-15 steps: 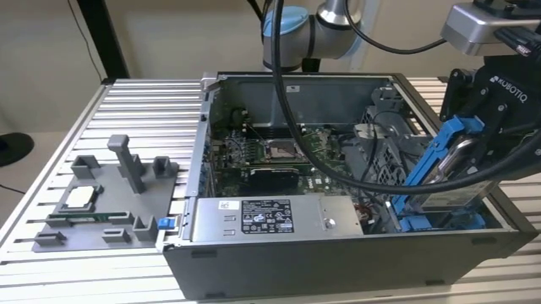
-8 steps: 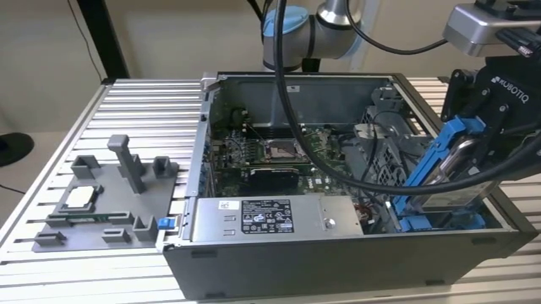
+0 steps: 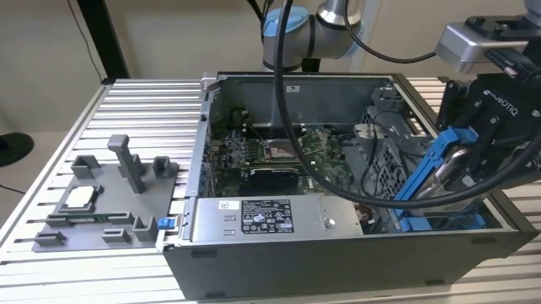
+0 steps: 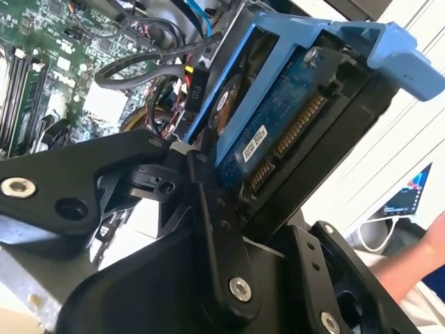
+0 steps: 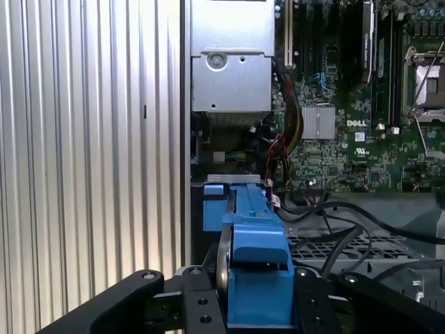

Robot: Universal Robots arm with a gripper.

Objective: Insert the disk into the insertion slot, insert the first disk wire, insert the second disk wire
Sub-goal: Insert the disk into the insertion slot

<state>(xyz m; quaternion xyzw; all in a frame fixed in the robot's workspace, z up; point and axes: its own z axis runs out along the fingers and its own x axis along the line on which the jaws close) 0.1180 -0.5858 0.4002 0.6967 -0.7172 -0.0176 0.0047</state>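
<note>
Grey plastic fixture tray point(image 3: 101, 209) sits at the exterior view's left on the ribbed metal counter point(image 3: 144, 107), well apart from the work. Beside it stands the open computer case point(image 3: 338, 269), with the labelled power-supply box point(image 3: 270, 218) along its near wall. Toward the exterior view's right, inside the case, is the insertion slot point(image 3: 382, 158), a bay with blue plastic parts. The disk point(image 3: 422, 172) in its blue carrier hangs just over that bay. Its long axis is slanted: the lower end points down into the case and the upper end leans to the exterior view's right. The gripper point(image 3: 473, 161) has its jaws clenched on the disk's upper part, one on each flat side. I judge the disk is not yet seated, and its tilt against the bay is what matters.
</note>
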